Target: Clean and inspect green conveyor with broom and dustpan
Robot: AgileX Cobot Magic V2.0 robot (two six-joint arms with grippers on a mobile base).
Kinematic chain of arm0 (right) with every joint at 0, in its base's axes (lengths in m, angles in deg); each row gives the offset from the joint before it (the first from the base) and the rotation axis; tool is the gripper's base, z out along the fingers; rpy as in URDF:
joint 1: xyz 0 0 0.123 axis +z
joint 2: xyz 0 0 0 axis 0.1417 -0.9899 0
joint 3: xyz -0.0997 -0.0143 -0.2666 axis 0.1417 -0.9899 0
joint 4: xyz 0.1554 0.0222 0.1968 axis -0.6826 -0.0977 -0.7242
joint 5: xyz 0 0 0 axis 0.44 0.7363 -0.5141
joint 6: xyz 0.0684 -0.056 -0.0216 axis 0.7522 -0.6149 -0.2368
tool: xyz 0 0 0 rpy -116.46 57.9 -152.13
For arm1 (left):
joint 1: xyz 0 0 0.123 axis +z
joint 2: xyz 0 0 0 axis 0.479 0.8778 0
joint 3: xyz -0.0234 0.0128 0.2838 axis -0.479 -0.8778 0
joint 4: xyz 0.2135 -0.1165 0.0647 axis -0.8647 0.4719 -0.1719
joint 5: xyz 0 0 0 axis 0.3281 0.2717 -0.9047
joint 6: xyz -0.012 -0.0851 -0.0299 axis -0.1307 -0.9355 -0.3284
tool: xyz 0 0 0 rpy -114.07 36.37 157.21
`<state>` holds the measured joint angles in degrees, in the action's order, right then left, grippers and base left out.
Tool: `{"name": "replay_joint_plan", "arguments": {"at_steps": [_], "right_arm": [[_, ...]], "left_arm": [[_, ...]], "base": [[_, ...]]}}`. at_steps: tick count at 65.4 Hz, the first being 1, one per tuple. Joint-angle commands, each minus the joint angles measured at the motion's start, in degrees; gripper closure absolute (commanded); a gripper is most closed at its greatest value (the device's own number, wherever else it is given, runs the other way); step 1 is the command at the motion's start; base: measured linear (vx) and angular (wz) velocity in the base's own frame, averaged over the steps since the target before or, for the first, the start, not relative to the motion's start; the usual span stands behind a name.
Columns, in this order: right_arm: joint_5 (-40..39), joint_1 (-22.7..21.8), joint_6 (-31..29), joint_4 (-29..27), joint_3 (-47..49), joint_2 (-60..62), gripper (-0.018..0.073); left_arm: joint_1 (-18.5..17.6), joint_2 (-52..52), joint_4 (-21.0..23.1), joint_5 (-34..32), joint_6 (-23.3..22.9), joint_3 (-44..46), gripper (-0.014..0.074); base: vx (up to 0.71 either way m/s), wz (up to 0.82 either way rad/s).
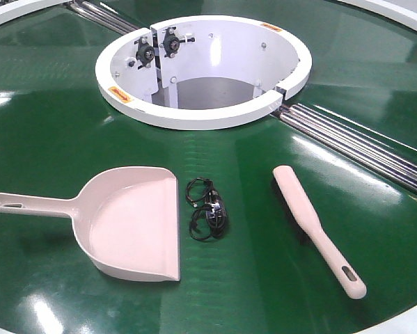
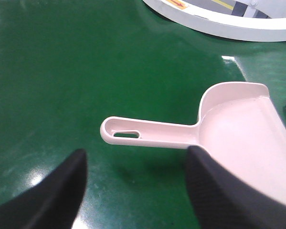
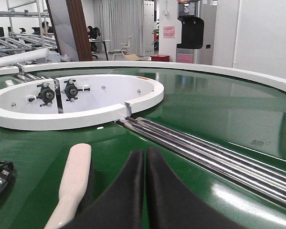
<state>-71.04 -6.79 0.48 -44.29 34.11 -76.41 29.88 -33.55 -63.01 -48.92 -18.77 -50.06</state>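
Note:
The pale pink dustpan [image 1: 128, 223] lies on the green conveyor [image 1: 48, 125], handle pointing left. The pale pink broom [image 1: 312, 226] lies to its right, handle toward the front. Neither gripper shows in the front view. In the left wrist view my left gripper [image 2: 135, 167] is open and empty, its black fingers [image 2: 61, 191] just short of the dustpan [image 2: 238, 129] handle. In the right wrist view my right gripper [image 3: 146, 157] is shut and empty, well above the belt [image 3: 219, 109], just right of the broom [image 3: 75, 176].
A small black tangled object [image 1: 207, 209] lies between dustpan and broom. The white ring-shaped housing [image 1: 194, 111] stands behind them. Silver rollers [image 1: 354, 142] run in a gap at the right, also in the right wrist view [image 3: 205, 152]. A white rim [image 1: 410, 10] edges the belt.

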Motion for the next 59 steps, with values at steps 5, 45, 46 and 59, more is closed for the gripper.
{"name": "replay_joint_plan", "arguments": {"at_steps": [5, 45, 46, 59], "right_arm": [[-4.0, 0.07, -0.16, 0.19, -0.21, 0.59, 0.0568], [-4.0, 0.07, -0.16, 0.19, -0.21, 0.59, 0.0568], [-4.0, 0.07, -0.16, 0.19, -0.21, 0.59, 0.0568], [-4.0, 0.07, -0.16, 0.19, -0.21, 0.59, 0.0568]], "left_arm": [[0.17, -0.29, 2.32, -2.6, -0.22, 2.13, 0.0043], [0.17, 28.6, 14.43, 39.36, 42.61, 39.7, 0.0045], [0.17, 29.34, 14.61, 39.36, 43.53, 40.22, 0.0045], [-0.42, 37.72, 16.26, 39.1, 56.02, 43.51, 0.0045]], "base": [[0.0, 0.0], [0.0, 0.0], [0.0, 0.0], [0.0, 0.0]]}}
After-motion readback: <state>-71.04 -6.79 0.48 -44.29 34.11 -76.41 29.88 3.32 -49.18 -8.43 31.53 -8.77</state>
